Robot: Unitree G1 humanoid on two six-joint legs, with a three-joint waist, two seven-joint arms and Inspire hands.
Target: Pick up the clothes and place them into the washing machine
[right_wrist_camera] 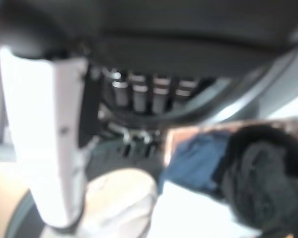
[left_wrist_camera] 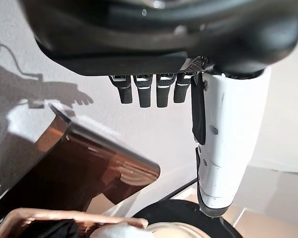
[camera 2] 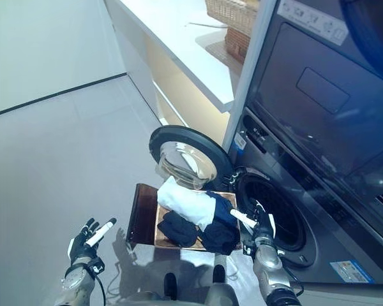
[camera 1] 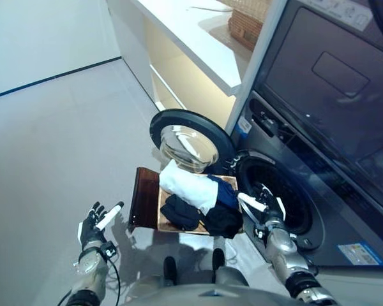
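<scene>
A shallow light wooden tray with a dark brown panel on its left side rests beside the washing machine (camera 1: 306, 127). In it lie a white cloth (camera 1: 188, 185), a blue cloth (camera 1: 225, 191) and black clothes (camera 1: 204, 217). The machine's round door (camera 1: 188, 143) stands open and the drum opening (camera 1: 277, 197) is dark. My right hand (camera 1: 267, 210) is open and empty between the tray's right edge and the drum opening; its wrist view shows the blue cloth (right_wrist_camera: 193, 156) and black clothes (right_wrist_camera: 260, 178). My left hand (camera 1: 92, 229) is open and empty over the floor, left of the tray.
A white counter (camera 1: 191, 38) with a brick-patterned box (camera 1: 246, 25) runs along the back beside the machine. Grey floor (camera 1: 57, 146) spreads to the left. The open door stands just behind the tray.
</scene>
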